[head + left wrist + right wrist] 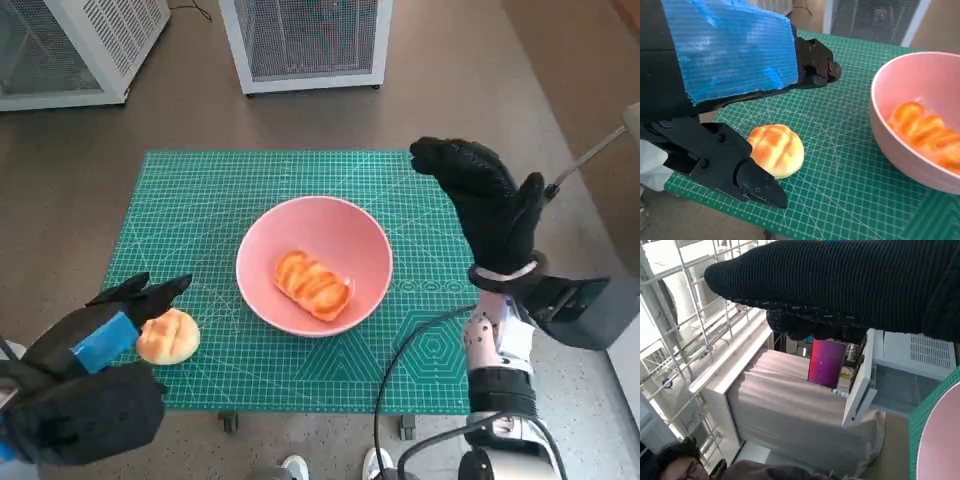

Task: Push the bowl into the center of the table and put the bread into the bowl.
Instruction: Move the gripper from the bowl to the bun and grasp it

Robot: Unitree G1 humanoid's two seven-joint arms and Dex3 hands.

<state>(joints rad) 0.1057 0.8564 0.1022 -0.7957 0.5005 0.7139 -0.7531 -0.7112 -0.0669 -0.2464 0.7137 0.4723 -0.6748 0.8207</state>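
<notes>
Grey-brown floor surrounds a small table whose top is covered by a green cutting mat point(200, 200), with two white mesh-fronted cabinets point(305, 40) standing beyond its far edge. At the middle of the mat sits a pink bowl point(330, 225), and inside it lies a long, ridged golden bread point(313, 284). The right hand point(485, 195), in its black knitted glove, hangs above the mat's far right corner, apart from the bowl's rim; its fingers are stretched out and hold nothing. The left hand point(105, 340), black with blue tape over its back, is low at the near left corner of the mat. Its fingers point(812, 65) are spread wide over a round bun point(776, 150) that rests on the mat well to the left of the bowl; whether the lower part of the hand touches the bun cannot be told, and the bun is not lifted. In the right wrist view a person's dark hair point(670, 460) shows in a corner, with a magenta panel point(826, 362) further back.
</notes>
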